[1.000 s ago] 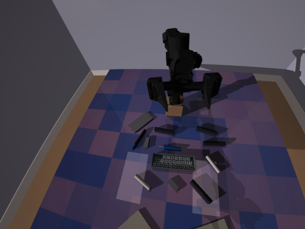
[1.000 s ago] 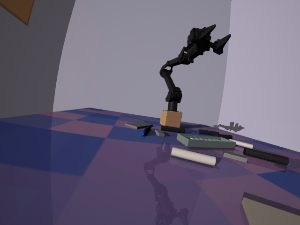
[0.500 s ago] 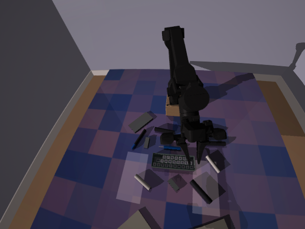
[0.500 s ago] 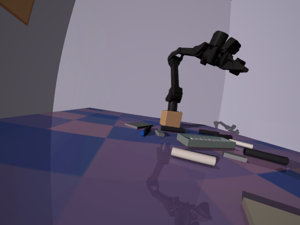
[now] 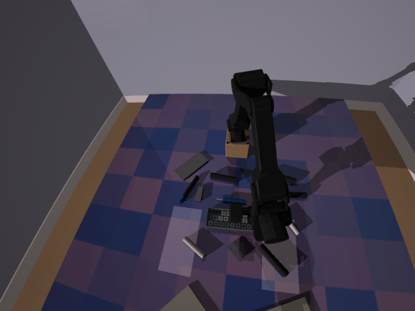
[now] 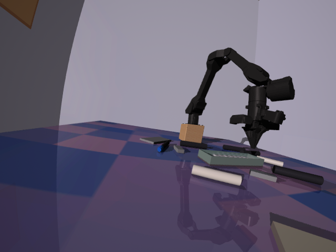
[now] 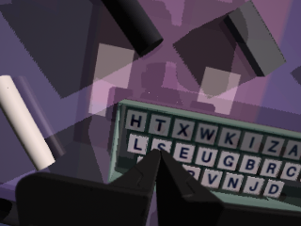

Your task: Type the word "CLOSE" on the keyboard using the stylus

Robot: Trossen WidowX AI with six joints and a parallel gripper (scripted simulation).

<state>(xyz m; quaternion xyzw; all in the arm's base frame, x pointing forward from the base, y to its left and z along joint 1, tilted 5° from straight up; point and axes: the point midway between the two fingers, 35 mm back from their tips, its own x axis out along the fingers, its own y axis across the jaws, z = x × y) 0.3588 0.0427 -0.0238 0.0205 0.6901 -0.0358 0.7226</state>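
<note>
The green keyboard (image 5: 221,222) (image 6: 230,161) (image 7: 226,162) with white letter keys lies on the checkered desk. A thin blue stylus (image 5: 231,200) with a silver tip lies flat on the desk just behind the keyboard, apart from the gripper. My gripper (image 6: 252,145) (image 7: 158,155) points straight down with its fingers shut and nothing between them. In the wrist view its tips stand over the S key at the keyboard's left part. In the top view the arm hides the gripper and the keyboard's right end.
A white cylinder (image 5: 193,247) (image 6: 216,175) (image 7: 23,122) and a long black cylinder (image 5: 273,259) (image 6: 297,175) (image 7: 132,24) lie in front of the keyboard. A blue-and-black pen (image 5: 189,188) (image 6: 163,147), a grey plate (image 5: 192,165), other black rods (image 5: 223,177) and the wooden base block (image 5: 237,147) lie behind it.
</note>
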